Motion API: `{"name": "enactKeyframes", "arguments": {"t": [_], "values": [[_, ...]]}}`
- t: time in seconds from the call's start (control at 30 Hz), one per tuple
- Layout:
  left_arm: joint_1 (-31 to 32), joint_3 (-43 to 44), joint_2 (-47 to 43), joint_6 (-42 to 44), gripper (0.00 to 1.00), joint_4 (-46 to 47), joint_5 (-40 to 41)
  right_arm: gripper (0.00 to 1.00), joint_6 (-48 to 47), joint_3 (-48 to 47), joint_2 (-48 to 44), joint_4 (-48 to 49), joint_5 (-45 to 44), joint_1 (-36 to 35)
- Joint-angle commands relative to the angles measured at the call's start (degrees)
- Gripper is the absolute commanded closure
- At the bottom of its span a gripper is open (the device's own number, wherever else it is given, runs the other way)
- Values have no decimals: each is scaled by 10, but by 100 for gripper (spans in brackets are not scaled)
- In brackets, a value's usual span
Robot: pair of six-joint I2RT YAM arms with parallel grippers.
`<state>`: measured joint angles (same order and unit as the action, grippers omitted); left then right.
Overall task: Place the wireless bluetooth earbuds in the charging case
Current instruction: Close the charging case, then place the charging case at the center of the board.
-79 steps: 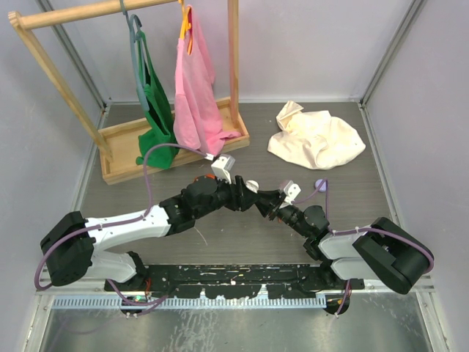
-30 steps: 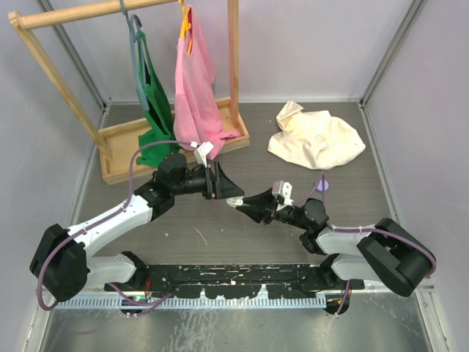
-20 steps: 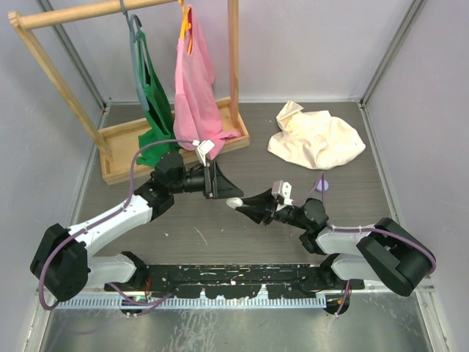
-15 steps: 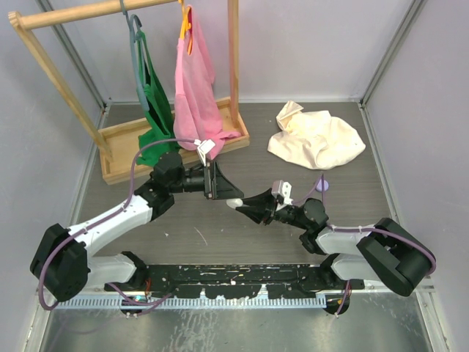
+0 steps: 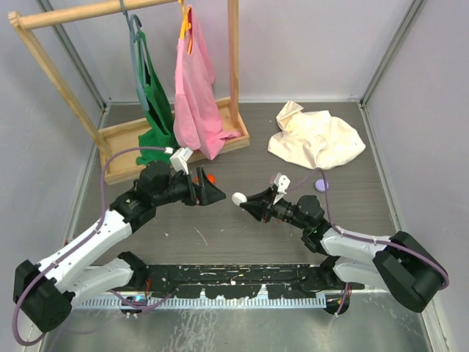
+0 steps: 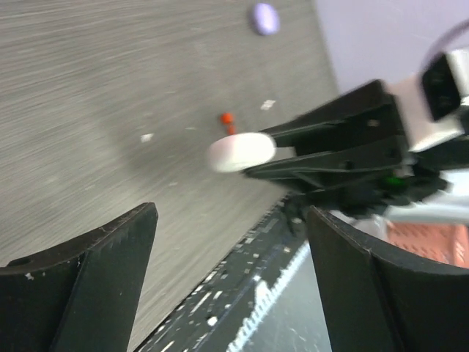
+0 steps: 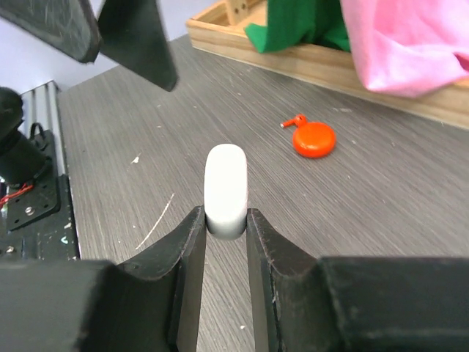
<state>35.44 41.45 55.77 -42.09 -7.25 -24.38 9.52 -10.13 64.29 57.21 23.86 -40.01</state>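
Right gripper (image 7: 226, 221) is clamped on the white case (image 7: 226, 189), both fingertips pressed to its flat sides, the case standing on edge and held clear above the table (image 5: 242, 235). Opposite it, the left gripper (image 6: 231, 214) points straight at that case with its jaws spread wide and nothing between them; a clear gap separates the two. Down on the table behind the case lies a red disc (image 7: 314, 138), and touching its rim, or very nearly, is the red earbud (image 7: 294, 119), tiny, stem out. A lilac case (image 5: 319, 185) sits on the right arm's side, close to its cable and near the cream cloth (image 5: 315, 136) heaped toward the back right. Back left stands the wooden rack (image 5: 117, 165), a green bag (image 5: 154, 103) and a pink bag (image 5: 194, 88) hanging from it, well apart from both grippers. A few small white flecks dot the wood grain below; too blurred to say what they are.
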Motion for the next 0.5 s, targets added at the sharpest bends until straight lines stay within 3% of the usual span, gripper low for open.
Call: {"name": "enactKeyframes", "arguments": {"t": [0.0, 0.23, 0.37, 0.47], "values": [[-4, 24, -46, 61, 14, -171, 192, 95, 39, -33, -44, -130, -81, 4], [-4, 45, -96, 65, 1, -323, 346, 95, 100, -47, -79, -264, -132, 36], [-3, 90, -114, 92, 2, -436, 381, 94, 136, -44, -85, -316, -161, 66], [-4, 113, -130, 119, 2, -470, 400, 94, 169, -43, -90, -358, -173, 105]]}}
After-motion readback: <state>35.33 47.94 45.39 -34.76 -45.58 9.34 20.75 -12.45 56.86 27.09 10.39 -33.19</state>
